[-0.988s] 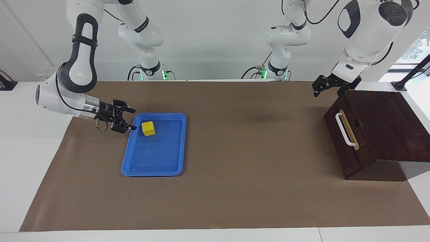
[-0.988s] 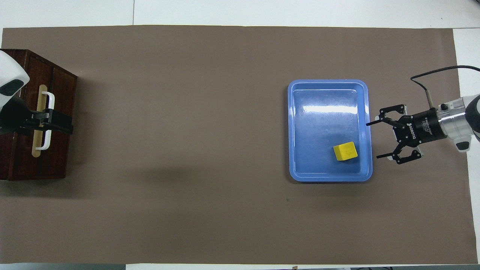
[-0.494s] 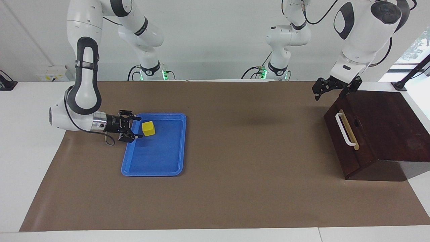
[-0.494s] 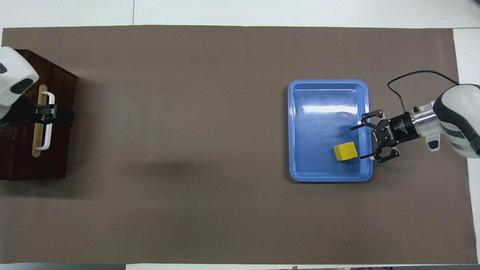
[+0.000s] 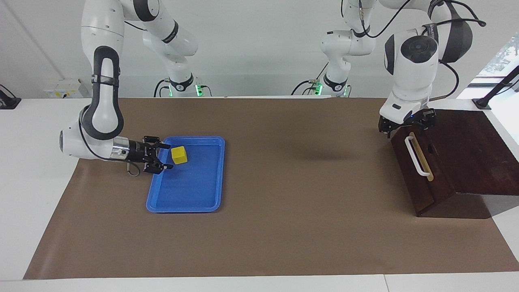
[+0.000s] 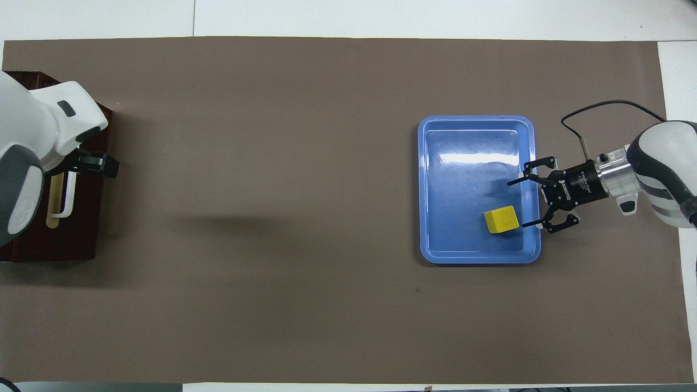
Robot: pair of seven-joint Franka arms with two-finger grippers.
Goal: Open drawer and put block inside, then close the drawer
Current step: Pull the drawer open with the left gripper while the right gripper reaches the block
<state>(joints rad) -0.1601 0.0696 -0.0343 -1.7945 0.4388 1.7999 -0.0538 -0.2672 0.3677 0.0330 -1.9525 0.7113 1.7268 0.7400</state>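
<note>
- Two white robot arms work at a surface (image 5: 284,227) covered by a brown mat (image 6: 305,163), one at each end.
- The yellow block (image 5: 179,155) sits in the blue tray (image 5: 202,190) toward the right arm's end of the surface, in the part of the tray nearer to the robots and close to the tray's outer long rim.
- The right gripper (image 5: 164,155) slants down over that rim, its fingers (image 6: 529,223) spread wide with the tips reaching over the tray's edge; one fingertip is just beside the block, and no contact can be made out. It holds nothing.
- The dark wooden box (image 5: 466,154) stands at the left arm's end of the surface, its front turned toward the middle of the mat.
- The drawer (image 5: 417,166) is shut, flush with the box front, its white bar handle (image 5: 415,156) standing on a tan strip.
- The left gripper (image 5: 405,121) hangs over the box's upper front corner nearer to the robots, just above the end of the handle; the arm's wrist covers part of it in both views. Its fingers stand wide and hold nothing.
- In the overhead view the left arm covers much of the box top, with only part of the handle (image 6: 65,196) showing.
</note>
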